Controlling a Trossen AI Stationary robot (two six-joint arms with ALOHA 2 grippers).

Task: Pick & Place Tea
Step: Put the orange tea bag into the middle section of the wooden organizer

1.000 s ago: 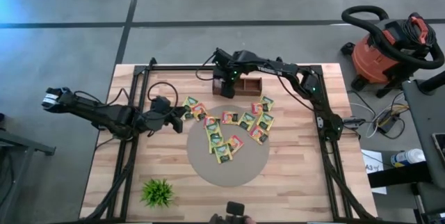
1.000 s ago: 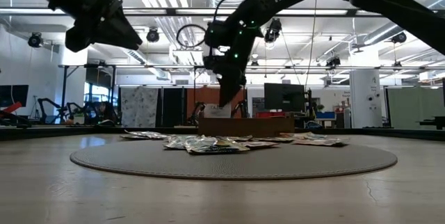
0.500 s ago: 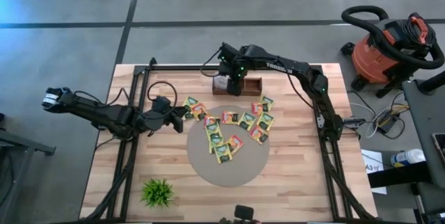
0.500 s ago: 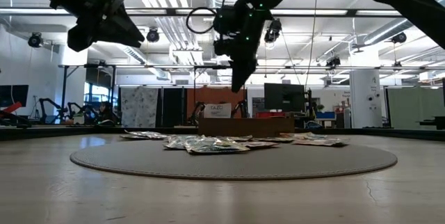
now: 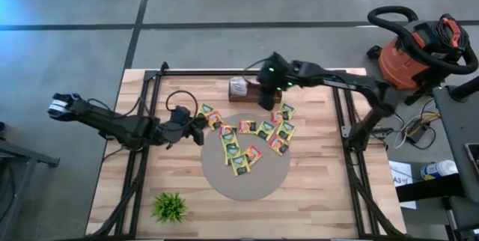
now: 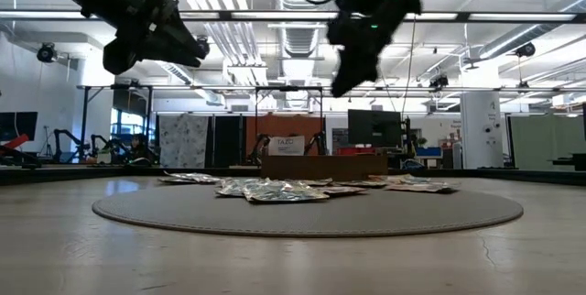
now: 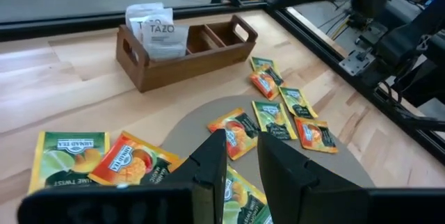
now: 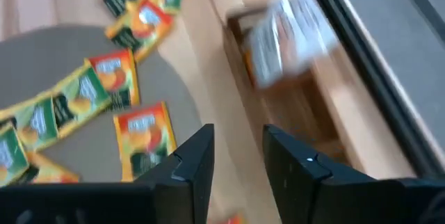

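Note:
Several tea sachets (image 5: 247, 140), yellow-green and orange, lie flat on and around a round grey mat (image 5: 247, 185). White sachets (image 7: 156, 33) stand in the left compartment of a wooden box (image 7: 188, 43) at the table's far side. My left gripper (image 7: 240, 165) is open, hovering above the leftmost sachets (image 7: 128, 161) with nothing between its fingers. My right gripper (image 8: 238, 156) is open and empty. It hangs high over the box's right end (image 5: 275, 90), between the box and the sachets.
A small green plant (image 5: 171, 206) stands near the table's front left corner. Black frame rails (image 5: 142, 136) run along both sides of the table. An orange shop vacuum (image 5: 412, 54) stands on the floor beyond the far right corner.
My right gripper has risen out of the wooden box's left compartment and swung toward the table's right edge, turning as it went. The white sachets stay in the box. My left gripper has edged a little toward the sachets.

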